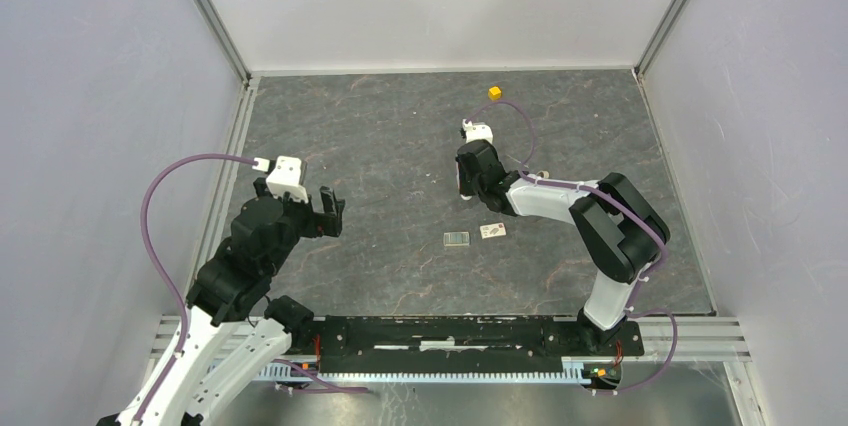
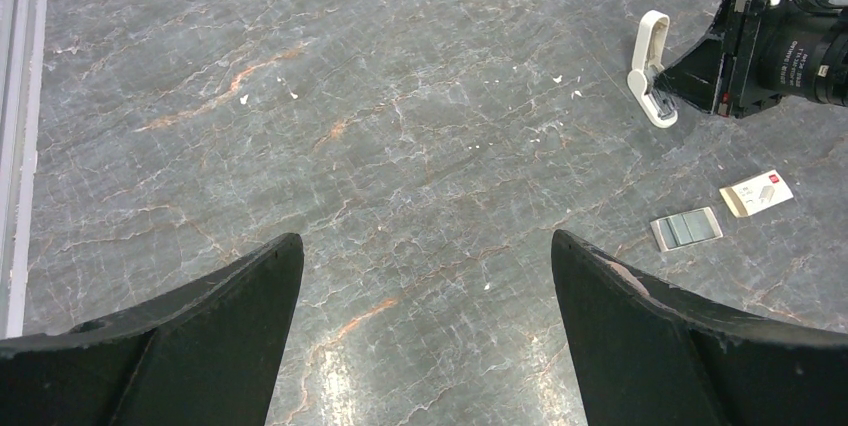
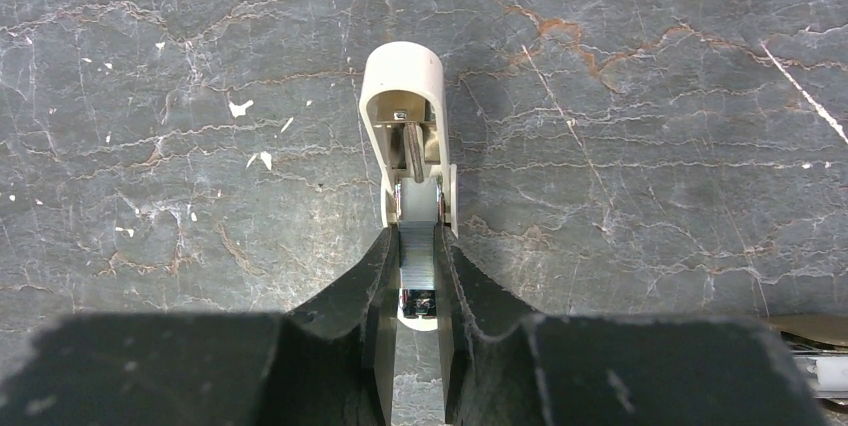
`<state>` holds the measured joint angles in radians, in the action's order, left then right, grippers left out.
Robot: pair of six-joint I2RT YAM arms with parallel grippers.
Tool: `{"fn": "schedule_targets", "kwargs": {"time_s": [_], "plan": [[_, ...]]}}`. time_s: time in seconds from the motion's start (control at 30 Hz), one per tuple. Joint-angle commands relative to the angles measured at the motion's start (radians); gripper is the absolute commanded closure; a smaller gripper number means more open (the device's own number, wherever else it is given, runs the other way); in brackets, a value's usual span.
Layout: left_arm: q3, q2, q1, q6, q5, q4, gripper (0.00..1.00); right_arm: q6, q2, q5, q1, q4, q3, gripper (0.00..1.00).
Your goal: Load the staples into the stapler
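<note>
The white stapler [image 3: 403, 86] lies opened flat on the table, its lid arm pointing away; it also shows in the left wrist view [image 2: 650, 46]. My right gripper [image 3: 418, 241] is over its base, shut on a ribbed grey strip of staples [image 3: 418, 264] that sits in line with the metal channel. A flat silvery-grey staples block [image 2: 686, 229] with a pale rim lies on the table nearer the arms [image 1: 456, 239]. My left gripper [image 2: 428, 241] is open and empty, well left of the stapler [image 1: 330, 208].
A pale card with dark marks [image 2: 757, 193] lies beside the staples block [image 1: 492, 231]. A small yellow cube [image 1: 494, 93] sits near the back wall. White walls close in the grey marbled table [image 1: 380, 146] on three sides.
</note>
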<state>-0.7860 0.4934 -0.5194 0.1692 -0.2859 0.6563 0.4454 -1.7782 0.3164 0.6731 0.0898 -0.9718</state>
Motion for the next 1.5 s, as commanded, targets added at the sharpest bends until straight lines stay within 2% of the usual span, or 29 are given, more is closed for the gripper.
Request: {"fn": "schedule_targets", "kwargs": {"time_s": [0.0,1.47], "plan": [[-0.001,-0.016,-0.004,-0.042,0.007,-0.03,0.0,-0.013,-0.007,0.001,-0.003,0.017,-0.019,0.78],[0.0,-0.03,-0.004,-0.039,-0.008,-0.026,0.0,-0.023,-0.027,-0.011,-0.004,0.042,0.028,0.77]]}}
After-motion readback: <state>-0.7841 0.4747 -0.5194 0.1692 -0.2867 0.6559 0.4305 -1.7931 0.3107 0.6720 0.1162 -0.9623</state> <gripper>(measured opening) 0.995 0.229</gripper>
